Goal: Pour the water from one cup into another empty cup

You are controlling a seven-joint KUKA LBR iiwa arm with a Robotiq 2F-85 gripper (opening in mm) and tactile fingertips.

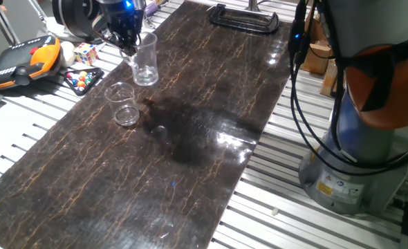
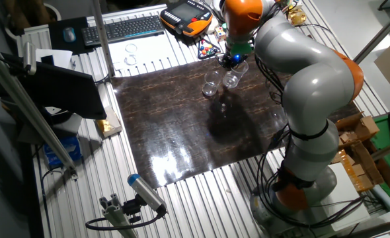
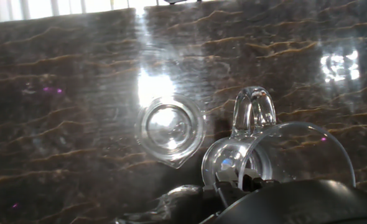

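I had the gripper (image 1: 129,48) clenched on the rim of the taller cup (image 1: 145,62), which hung slightly tilted above the bench (image 1: 190,159). The shorter, wider cup (image 1: 124,104) stood upright just beside and below it, toward the bench's near end. No water was discernible (glare). Nothing stood between them; the toys (image 1: 85,59) lay aside.

Dark marbled mat (image 1: 155,166) spread over slatted aluminium table (image 1: 24,149). Beyond its far edge, orange-and-black teach pendant (image 1: 21,59), Rubik's cube (image 1: 86,52), tray of coloured balls (image 1: 81,79). Black keyboard (image 2: 125,28) and mouse (image 2: 70,34) further off. Black tray (image 1: 244,16) at mat's end.
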